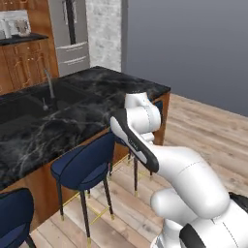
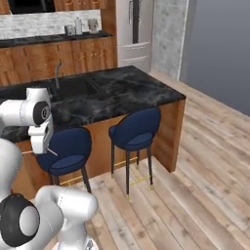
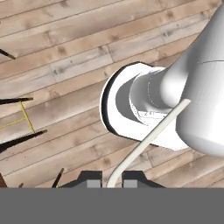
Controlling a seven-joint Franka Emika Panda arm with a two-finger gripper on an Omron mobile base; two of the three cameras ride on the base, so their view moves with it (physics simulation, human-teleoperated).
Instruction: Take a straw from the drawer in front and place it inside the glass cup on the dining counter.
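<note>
Pale, pinkish-tan and very thin, the straw (image 3: pixel 148 135) rises from between the two dark fingertips of the gripper (image 3: pixel 112 180) in the hand view, so the jaws stand narrow and pinched on its lower end, and the straw runs up and away across the robot's own white body with the plank floor (image 3: pixel 65 65) beneath. It looks as if the pinch sits low on the straw so that the free length can go into a cup first, though that is only my reading. In the right base view a thin pale line (image 2: pixel 51 152) juts from the hand beside the arm, probably the same straw. The tabletop (image 1: pixel 72 111), black marble with white veins, lies ahead with its sunken sink (image 1: pixel 29 104) and slim faucet (image 1: pixel 50 83); no glass cup can be made out on it from here. Navy stools (image 2: pixel 134 131) stand along its wood-panelled front. Behind are wooden cabinets (image 2: pixel 73 61), a steel fridge (image 2: pixel 134 29), white brick and a grey wall. My guess: fetching is done and the carry to the tabletop is the step in hand.
</note>
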